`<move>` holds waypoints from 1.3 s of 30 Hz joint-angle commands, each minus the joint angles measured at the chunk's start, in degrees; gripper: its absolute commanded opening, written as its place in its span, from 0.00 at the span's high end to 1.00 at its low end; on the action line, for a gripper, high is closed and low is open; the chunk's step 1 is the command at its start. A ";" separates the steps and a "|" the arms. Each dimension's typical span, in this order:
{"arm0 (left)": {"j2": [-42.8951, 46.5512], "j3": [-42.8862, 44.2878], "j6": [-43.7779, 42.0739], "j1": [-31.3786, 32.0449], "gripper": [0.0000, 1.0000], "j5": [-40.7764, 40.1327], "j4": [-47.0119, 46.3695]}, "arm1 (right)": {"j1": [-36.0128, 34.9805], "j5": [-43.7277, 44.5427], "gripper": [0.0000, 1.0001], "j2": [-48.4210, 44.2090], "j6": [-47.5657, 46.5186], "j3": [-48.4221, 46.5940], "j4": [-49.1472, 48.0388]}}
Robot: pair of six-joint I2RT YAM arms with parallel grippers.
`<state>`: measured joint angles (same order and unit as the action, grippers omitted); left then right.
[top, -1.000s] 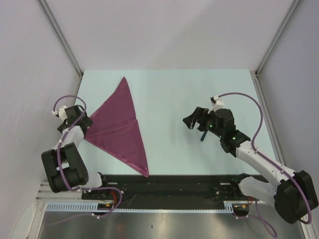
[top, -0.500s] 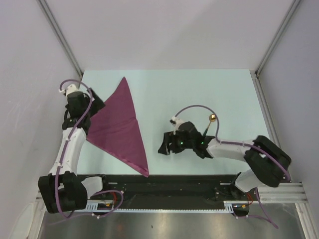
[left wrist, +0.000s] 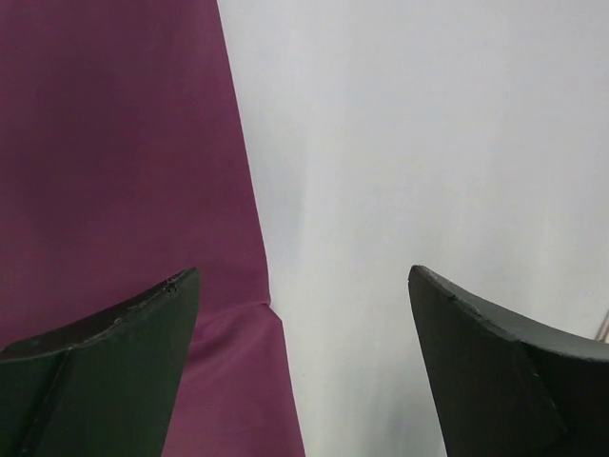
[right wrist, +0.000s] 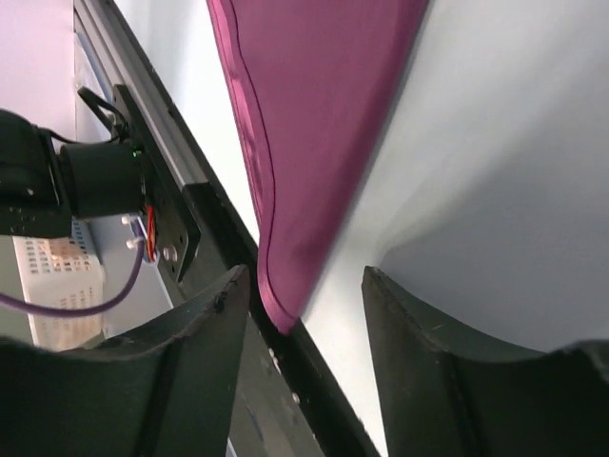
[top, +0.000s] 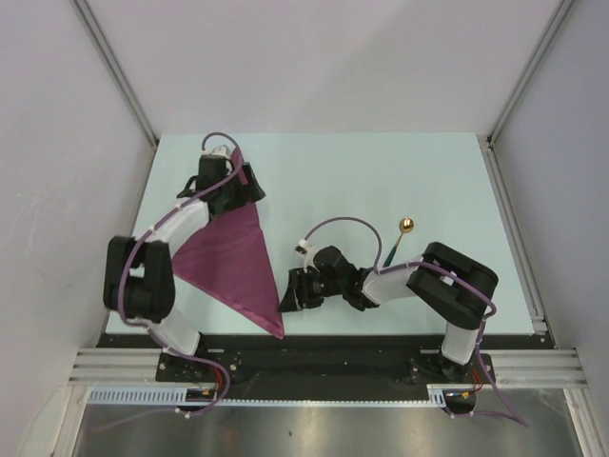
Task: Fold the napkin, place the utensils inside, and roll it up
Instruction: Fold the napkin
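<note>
The magenta napkin (top: 231, 259) lies folded into a triangle on the left of the table, one tip hanging over the near edge. My left gripper (top: 249, 186) is open and empty over the napkin's far tip; in the left wrist view the cloth's right edge (left wrist: 143, 190) lies between its fingers. My right gripper (top: 290, 297) is open and empty, low beside the napkin's near tip (right wrist: 295, 257). The spoon (top: 400, 238), with a gold bowl and dark handle, lies on the table right of centre, apart from both grippers.
The pale table (top: 362, 181) has a black rail (top: 333, 352) along its near edge, also in the right wrist view (right wrist: 219, 257). White enclosure walls with metal posts stand on both sides and at the back.
The left arm swung from the napkin's left corner up to its far tip. The right arm moved left to the napkin's near tip.
</note>
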<state>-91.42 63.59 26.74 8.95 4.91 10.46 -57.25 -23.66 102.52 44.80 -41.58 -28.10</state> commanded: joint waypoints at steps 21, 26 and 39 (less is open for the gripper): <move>-26.44 16.56 4.81 -2.80 0.23 1.51 -2.99 | 0.74 -8.77 0.80 11.12 1.52 -12.20 9.99; -28.11 17.97 4.37 -2.89 0.25 0.54 -1.85 | 0.39 -10.35 0.90 11.47 1.61 -12.82 12.45; -26.46 16.31 3.93 -2.80 0.25 0.37 -4.65 | -0.23 -12.11 0.80 9.90 1.35 -12.56 12.28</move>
<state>-119.13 80.38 31.46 6.22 5.98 7.33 -56.97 -34.79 112.95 46.83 -53.41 -17.21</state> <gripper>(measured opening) 0.743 0.153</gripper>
